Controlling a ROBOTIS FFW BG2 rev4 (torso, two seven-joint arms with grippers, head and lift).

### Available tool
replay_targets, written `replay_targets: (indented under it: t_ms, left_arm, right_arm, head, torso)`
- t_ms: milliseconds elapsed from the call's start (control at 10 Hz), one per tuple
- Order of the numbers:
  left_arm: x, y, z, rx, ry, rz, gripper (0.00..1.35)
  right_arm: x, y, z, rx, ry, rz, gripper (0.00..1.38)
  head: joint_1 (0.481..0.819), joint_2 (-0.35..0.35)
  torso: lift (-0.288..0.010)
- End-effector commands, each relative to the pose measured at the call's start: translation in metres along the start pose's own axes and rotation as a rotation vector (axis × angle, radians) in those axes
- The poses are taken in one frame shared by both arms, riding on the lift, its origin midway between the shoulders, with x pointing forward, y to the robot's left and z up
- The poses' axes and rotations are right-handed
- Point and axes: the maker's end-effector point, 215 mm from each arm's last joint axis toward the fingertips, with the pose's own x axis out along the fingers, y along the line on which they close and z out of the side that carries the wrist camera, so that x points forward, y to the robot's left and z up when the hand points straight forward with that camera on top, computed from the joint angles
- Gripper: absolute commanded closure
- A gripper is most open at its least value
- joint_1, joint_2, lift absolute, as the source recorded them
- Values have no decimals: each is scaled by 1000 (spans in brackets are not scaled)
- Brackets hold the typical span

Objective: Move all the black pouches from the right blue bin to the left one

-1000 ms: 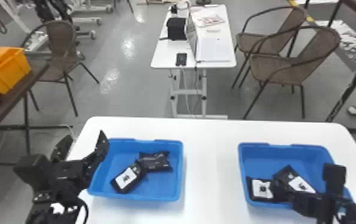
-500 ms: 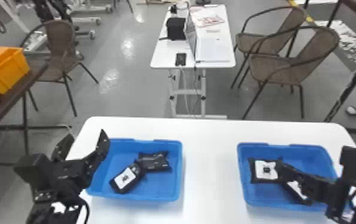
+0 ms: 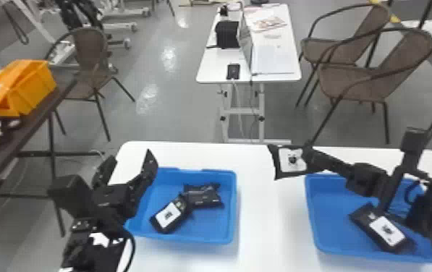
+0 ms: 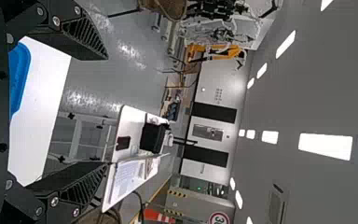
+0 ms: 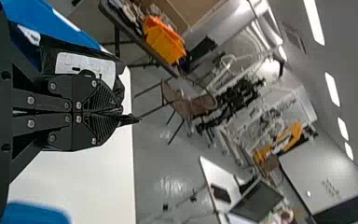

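- A flat black pouch with a white label (image 3: 291, 159) hangs clamped in my right pincer (image 3: 309, 158), above the white tabletop (image 3: 258, 224), between the left blue plastic bin (image 3: 186, 238) and the right one (image 3: 311, 213).
- Its long axis runs roughly crosswise, free end pointing left of the fingertips.
- My left pincer (image 3: 128, 164), jaws apart, hovers by the left bin.

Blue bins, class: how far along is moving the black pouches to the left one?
Apparently done: a labelled pouch and a darker pouch lie in the left bin. In hand: the right end effector grips another pouch. Left: placing that, plus one pouch visible in the right bin.
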Motion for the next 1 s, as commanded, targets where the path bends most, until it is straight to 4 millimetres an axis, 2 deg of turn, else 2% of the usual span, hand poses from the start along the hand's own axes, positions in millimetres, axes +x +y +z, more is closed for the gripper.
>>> replay_targets:
  t_ms: [0, 200, 300, 500, 900]
  left_arm:
    - [6, -22, -7, -72, 29, -35, 233]
    - [18, -66, -14, -230, 112, -134, 233]
    - [23, -88, -7, -298, 133, -197, 233]
    - [28, -121, 4, -372, 165, -306, 233]
    - [20, -173, -3, -438, 267, -474, 233]
  right_arm:
    - [41, 26, 10, -38, 9, 108, 1250]
    - [64, 52, 14, -44, 21, 211, 1250]
    - [71, 64, 18, -49, 23, 261, 1250]
    - [87, 89, 17, -20, 20, 356, 1250]
    - [103, 107, 16, -19, 23, 392, 1250]
  head:
    - [695, 180]
    - [695, 203]
    - [695, 198]
    - [695, 179]
    - [695, 162]
  torso:
    - [10]
    - [10]
    - [10]
    - [10]
    - [10]
